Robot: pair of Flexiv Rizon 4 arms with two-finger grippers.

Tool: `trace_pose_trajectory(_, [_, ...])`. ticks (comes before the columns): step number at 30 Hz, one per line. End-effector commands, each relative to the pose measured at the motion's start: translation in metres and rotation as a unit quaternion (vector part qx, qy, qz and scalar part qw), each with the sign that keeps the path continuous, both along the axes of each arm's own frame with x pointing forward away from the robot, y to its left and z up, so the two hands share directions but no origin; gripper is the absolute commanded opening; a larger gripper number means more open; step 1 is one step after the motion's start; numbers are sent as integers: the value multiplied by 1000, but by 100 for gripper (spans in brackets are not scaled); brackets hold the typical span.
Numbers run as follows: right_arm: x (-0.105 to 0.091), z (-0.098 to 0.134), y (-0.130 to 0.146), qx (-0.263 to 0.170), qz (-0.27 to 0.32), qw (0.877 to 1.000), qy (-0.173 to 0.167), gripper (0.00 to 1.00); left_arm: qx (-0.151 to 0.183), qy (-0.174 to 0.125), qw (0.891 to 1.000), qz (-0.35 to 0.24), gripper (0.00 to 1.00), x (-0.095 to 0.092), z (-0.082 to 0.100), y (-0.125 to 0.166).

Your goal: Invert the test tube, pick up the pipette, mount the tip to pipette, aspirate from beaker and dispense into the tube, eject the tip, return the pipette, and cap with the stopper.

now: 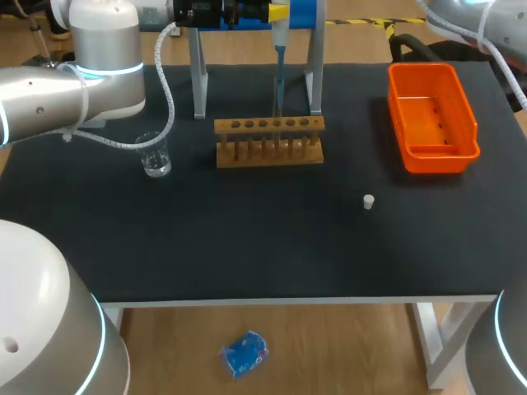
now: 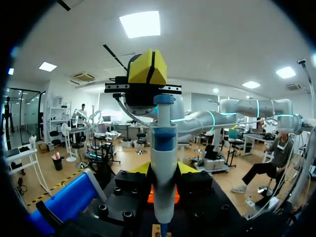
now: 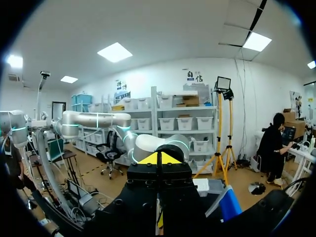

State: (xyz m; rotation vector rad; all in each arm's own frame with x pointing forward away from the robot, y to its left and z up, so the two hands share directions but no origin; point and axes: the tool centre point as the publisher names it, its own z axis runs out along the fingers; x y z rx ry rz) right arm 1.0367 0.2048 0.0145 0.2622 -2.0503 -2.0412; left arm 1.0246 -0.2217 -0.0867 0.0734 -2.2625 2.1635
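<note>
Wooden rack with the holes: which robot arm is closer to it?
Left. The left gripper hangs above the wooden rack at its back edge, holding the pipette tip-down over it. The right arm is off to the right, beyond the orange bin.

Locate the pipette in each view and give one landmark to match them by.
Head view: the pipette stands upright at the table's far middle, its lower end at the wooden rack's far edge.
Left wrist view: the pipette is upright between that gripper's yellow tips.
Right wrist view: not in it.
Shared landmark: the left gripper, shut on the pipette in both views that show it.
</note>
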Motion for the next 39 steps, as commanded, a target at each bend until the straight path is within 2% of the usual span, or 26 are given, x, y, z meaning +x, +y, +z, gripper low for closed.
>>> trace_pose_trajectory(1, [5, -2, 2, -2, 14, 1000, 2, 0, 0, 0, 1000, 1, 0, -1, 0, -1])
trace_pose_trajectory(21, [-1, -16, 5, -3, 24, 1000, 14, 0, 0, 0, 1000, 1, 0, -1, 0, -1])
trace_pose_trajectory(39, [-3, -20, 4, -3, 25, 1000, 8, 0, 0, 0, 1000, 1, 0, -1, 0, -1])
